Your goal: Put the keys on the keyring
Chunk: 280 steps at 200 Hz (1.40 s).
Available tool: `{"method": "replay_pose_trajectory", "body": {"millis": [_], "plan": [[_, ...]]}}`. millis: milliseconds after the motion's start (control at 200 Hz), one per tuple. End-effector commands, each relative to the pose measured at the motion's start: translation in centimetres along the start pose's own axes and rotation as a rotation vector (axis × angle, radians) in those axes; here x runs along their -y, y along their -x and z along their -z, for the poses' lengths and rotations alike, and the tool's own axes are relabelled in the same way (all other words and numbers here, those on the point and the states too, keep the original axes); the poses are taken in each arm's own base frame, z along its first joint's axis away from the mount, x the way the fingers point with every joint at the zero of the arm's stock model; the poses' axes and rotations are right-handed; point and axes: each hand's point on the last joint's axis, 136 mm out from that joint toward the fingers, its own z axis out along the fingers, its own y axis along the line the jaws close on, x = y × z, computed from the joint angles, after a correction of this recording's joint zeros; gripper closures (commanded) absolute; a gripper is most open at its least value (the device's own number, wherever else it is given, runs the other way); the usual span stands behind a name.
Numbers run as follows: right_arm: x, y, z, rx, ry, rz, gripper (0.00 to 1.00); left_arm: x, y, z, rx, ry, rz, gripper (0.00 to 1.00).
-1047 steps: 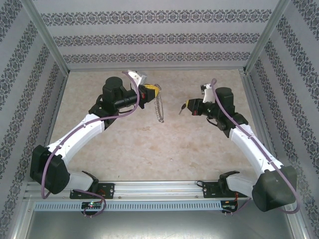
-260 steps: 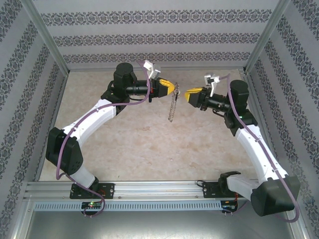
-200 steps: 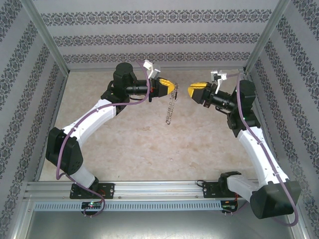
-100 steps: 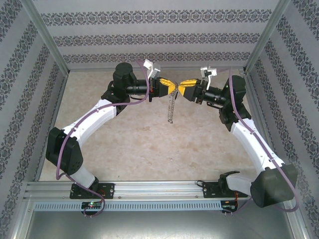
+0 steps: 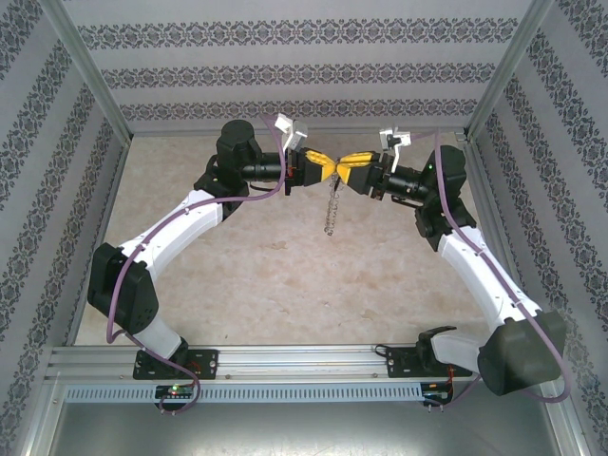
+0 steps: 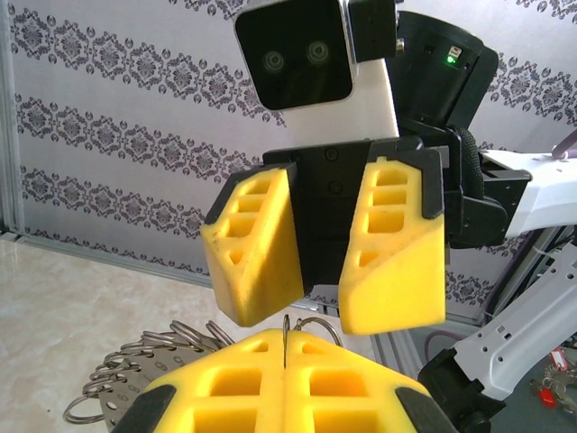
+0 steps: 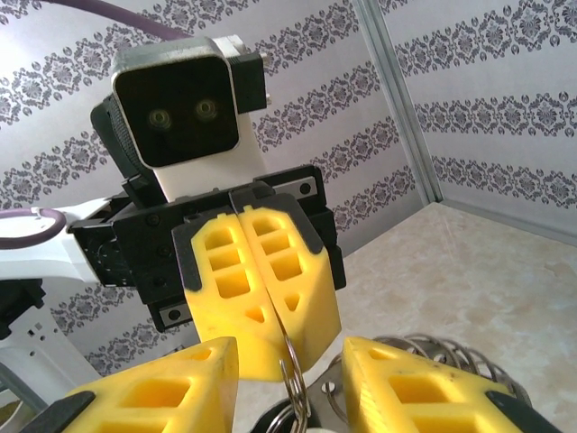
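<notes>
So both arms are reaching in over the far edge of the table (image 5: 285, 275), about midway along it, with the fingertips nearly meeting nose to nose. The left gripper (image 5: 328, 169) is clamped all the way down, its yellow pads pressed flat together, and it's pinching the thin wire of the keyring (image 5: 331, 207). The keyring hangs straight down from that pinch, up off the table, and from the top camera you see it edge-on as a thin spiky strip. In the left wrist view a bit of wire pokes up out of the seam between the closed pads, and the fringe of little silver loops fans out low on the left. The right gripper (image 5: 347, 167) is partly open, a moderate gap, not wide. From its own wrist camera the ring wire stands in that gap, right in front of the left gripper's tips, and the coiled pieces bunch up behind its right finger. Can't tell if either right finger actually touches the wire. I don't see anything pinched between the right fingers from either wrist view.
</notes>
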Motion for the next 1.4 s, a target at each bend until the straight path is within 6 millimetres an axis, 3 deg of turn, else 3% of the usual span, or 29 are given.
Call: {"method": "replay_pose_trajectory", "body": {"millis": [0,140,320,540,620,749,879,989,1064,1204,1394], "plan": [[-1.1,-0.8,0.0,-0.008,0.04,0.016,0.64,1.7,3.1,0.0,0.065,-0.032,-0.09,1.0],[-0.9,-1.2,0.0,-0.012,0.034,0.006,0.64,1.9,3.2,-0.1,0.068,-0.037,-0.091,1.0],[-0.8,-1.0,-0.1,-0.006,0.035,0.005,0.73,1.9,3.2,-0.1,0.068,-0.038,-0.09,1.0],[-1.2,-0.5,-0.3,0.002,0.046,0.013,0.74,2.0,3.0,-0.3,0.065,-0.042,-0.086,1.0],[-1.4,-0.3,-0.3,0.001,0.053,0.017,0.79,2.0,2.9,-0.4,0.064,-0.042,-0.086,1.0],[-1.3,-0.4,-0.3,-0.001,0.05,0.016,1.0,2.0,2.9,-0.5,0.065,-0.041,-0.087,1.0],[-1.0,-0.8,-0.2,-0.012,0.044,0.008,1.0,1.8,2.9,-0.4,0.057,-0.017,-0.095,1.0],[-0.4,-1.2,0.0,-0.028,0.028,0.004,1.0,1.6,2.5,0.1,0.009,0.021,-0.129,0.78],[0.0,-1.4,0.2,-0.049,0.01,0.011,1.0,1.6,2.3,0.7,-0.045,0.058,-0.166,0.7],[0.7,-1.8,0.7,-0.107,-0.034,0.05,1.0,1.5,1.8,1.9,-0.147,0.084,-0.203,0.61],[1.3,-2.8,1.0,-0.203,-0.086,0.091,1.0,1.2,0.6,2.4,-0.264,0.052,-0.176,0.57]]}}
